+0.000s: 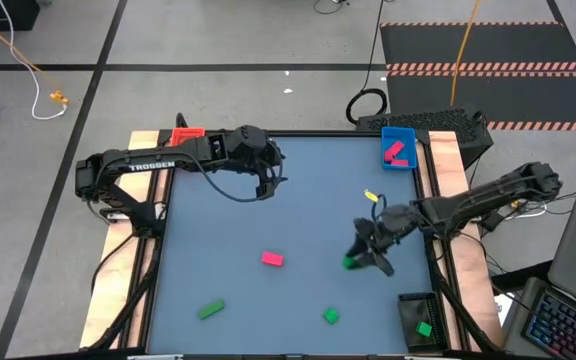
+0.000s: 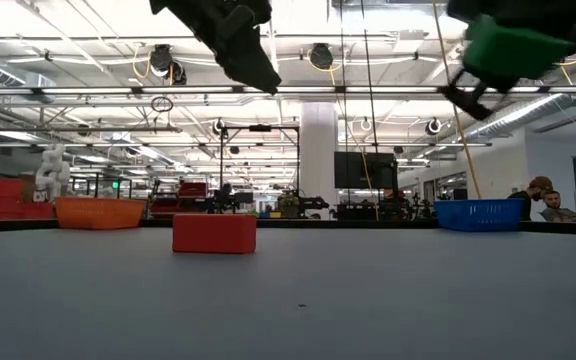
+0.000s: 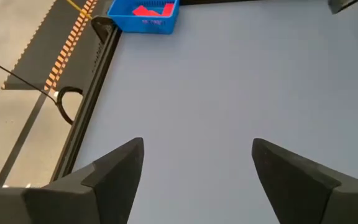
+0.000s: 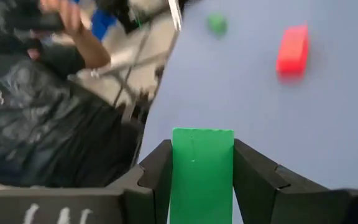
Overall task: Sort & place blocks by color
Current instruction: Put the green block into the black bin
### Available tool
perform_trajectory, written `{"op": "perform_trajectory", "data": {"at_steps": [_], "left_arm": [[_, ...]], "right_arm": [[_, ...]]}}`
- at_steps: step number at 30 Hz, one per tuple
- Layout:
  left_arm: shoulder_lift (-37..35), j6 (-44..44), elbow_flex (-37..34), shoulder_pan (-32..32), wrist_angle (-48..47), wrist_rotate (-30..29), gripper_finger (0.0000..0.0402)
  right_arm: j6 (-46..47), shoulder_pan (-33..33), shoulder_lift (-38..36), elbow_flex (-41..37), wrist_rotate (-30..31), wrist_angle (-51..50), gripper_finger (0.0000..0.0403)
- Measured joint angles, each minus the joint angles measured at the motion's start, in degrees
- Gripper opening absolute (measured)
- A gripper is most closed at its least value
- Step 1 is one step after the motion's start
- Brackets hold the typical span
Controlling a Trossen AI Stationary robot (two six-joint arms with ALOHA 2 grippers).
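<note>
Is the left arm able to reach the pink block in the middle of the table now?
Probably yes. The left gripper is open and holds nothing, and the pink block lies alone on bare table, with nothing between them. The right gripper, shut on a green block, is off to the side.

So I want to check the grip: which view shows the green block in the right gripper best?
The right wrist view: the green block fills the gap between the right gripper's two fingers, clamped on both sides. The high view shows only a green speck, the low view its underside from below, and the left wrist view misses it.
</note>
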Motion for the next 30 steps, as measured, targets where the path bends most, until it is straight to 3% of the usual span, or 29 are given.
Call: {"op": "perform_trajectory", "data": {"at_steps": [5,18,21,30], "left_arm": [[0.0,0.1,0.0,0.0,0.0,0.0,0.0269],[0.0,0.2,0.0,0.0,-1.7,0.0,0.0234],[0.0,0.5,-0.8,0.0,-0.9,0.0,0.0235],[0.0,1.8,-1.0,0.0,-1.1,0.1,0.0237]], "right_arm": [[16.5,5.9,0.2,0.0,-3.6,-8.5,0.0121],[64.9,21.1,0.3,0.0,-14.7,-17.1,0.0121],[72.0,23.7,0.3,0.0,-17.7,-21.5,0.0121],[80.7,27.3,0.3,0.0,-17.3,-22.7,0.0124]]}}
